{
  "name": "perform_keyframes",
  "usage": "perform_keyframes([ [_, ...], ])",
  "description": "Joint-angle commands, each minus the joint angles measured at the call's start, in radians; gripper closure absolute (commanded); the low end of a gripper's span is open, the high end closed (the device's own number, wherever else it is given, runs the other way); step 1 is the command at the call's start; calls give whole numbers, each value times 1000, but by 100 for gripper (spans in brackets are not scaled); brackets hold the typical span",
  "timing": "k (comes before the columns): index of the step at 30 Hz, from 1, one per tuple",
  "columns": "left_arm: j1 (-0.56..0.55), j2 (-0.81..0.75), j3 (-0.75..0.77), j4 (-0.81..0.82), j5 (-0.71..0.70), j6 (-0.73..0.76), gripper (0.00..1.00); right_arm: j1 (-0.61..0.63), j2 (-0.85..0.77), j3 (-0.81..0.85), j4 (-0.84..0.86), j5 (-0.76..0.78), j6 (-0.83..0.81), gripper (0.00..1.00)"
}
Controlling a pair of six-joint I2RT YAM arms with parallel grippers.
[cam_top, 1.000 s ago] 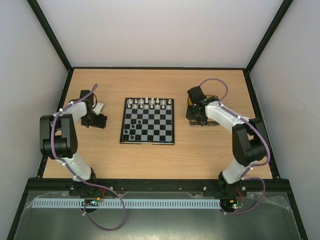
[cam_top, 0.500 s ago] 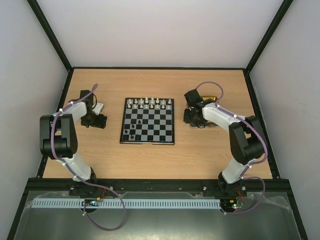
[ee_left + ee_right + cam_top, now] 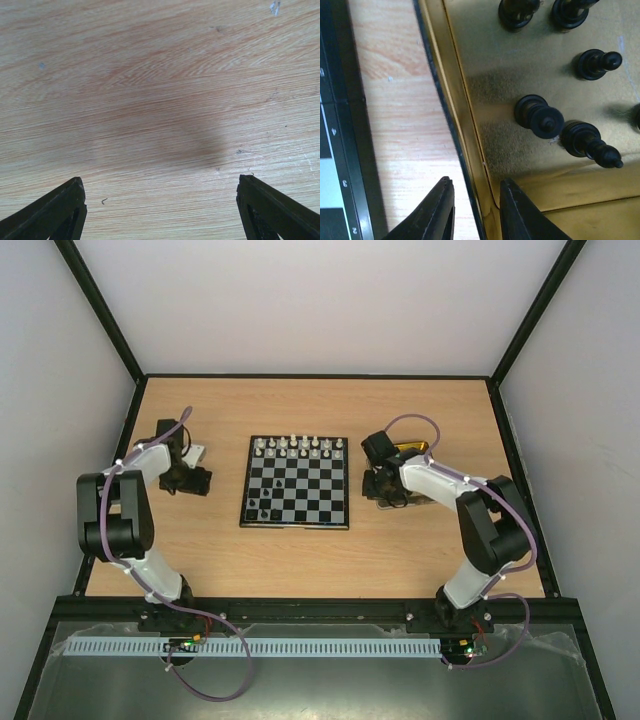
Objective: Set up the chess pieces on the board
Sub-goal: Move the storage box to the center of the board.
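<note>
The board point(image 3: 296, 483) lies mid-table, with white chessmen point(image 3: 300, 447) along its far rows and a few black ones point(image 3: 262, 508) near its front left corner. Several black chess pieces point(image 3: 540, 116) stand in the yellow-lined tin point(image 3: 485, 60). My right gripper point(image 3: 476, 187) hangs low at the tin's left side point(image 3: 378, 490). Its jaws are narrow and straddle the tin's wall, open with a gap showing; they hold no piece. The board's rim point(image 3: 340, 125) shows just left of it. My left gripper point(image 3: 160, 200) is wide open over bare wood, left of the board point(image 3: 200, 480).
The tin point(image 3: 410, 448) sits right of the board, partly hidden under the right arm. Dark frame rails and light walls enclose the wooden table point(image 3: 300, 550). A narrow strip of wood point(image 3: 400, 100) separates board and tin.
My right gripper has moved left and nearer, from over the tin's left side to its left wall, and its jaws have narrowed. The left arm has not moved.
</note>
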Motion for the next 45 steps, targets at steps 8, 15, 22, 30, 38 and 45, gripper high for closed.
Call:
perform_keyframes([
  [8, 21, -56, 19, -47, 26, 28, 17, 57, -122, -102, -41, 12, 156, 80],
  [15, 26, -70, 23, -57, 33, 50, 17, 113, -180, -155, -49, 16, 243, 80],
  [22, 33, -87, 17, -64, 44, 64, 17, 160, -229, -234, -32, 7, 319, 80],
  [30, 55, -113, -8, -70, 45, 95, 17, 241, -235, -176, -59, 25, 378, 80],
  [38, 72, -119, 5, -83, 56, 103, 16, 228, -244, 47, -265, 212, 340, 41],
  [45, 76, -125, 7, -88, 65, 92, 16, 2, -187, 205, -304, 303, 240, 37],
])
